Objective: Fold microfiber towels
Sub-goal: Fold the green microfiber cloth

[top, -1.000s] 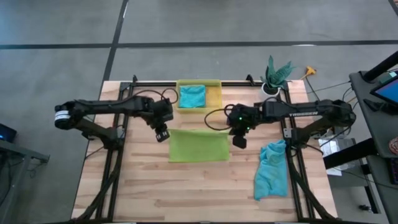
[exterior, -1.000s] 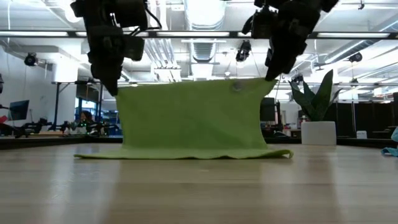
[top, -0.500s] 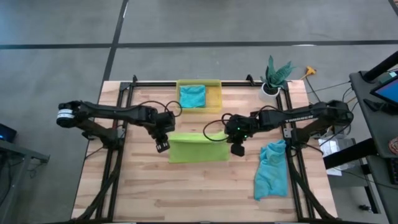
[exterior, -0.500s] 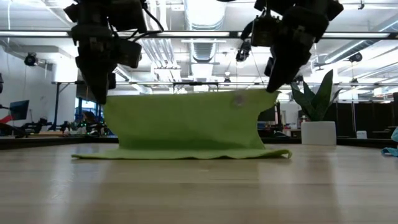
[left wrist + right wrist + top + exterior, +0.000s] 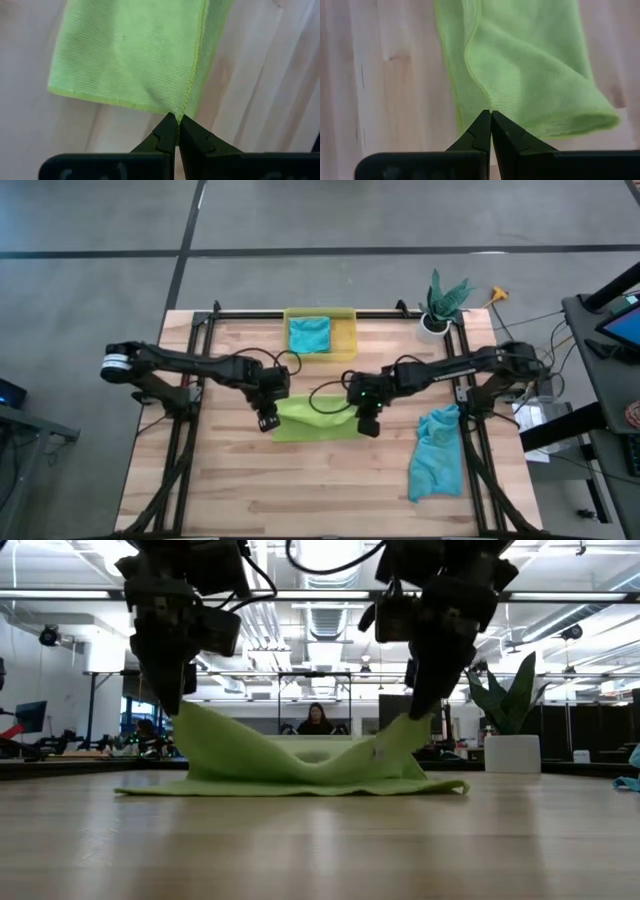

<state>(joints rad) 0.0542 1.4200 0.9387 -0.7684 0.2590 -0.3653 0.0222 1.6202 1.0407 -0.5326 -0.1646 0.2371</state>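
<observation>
Lime green towel (image 5: 315, 420) lies mid-worktop (image 5: 230, 490) in the high view, narrower than a second ago, the left pincer (image 5: 267, 421) and right pincer (image 5: 366, 426) having carried its far corners nearer; a teal towel (image 5: 309, 334) sits in the yellow bin (image 5: 346, 333) and another teal towel (image 5: 437, 452) lies at the right edge. In the low view the once taut cloth now sags between the lowered pincers. Each wrist view shows its pincer clamped tight on a hemmed corner.
</observation>
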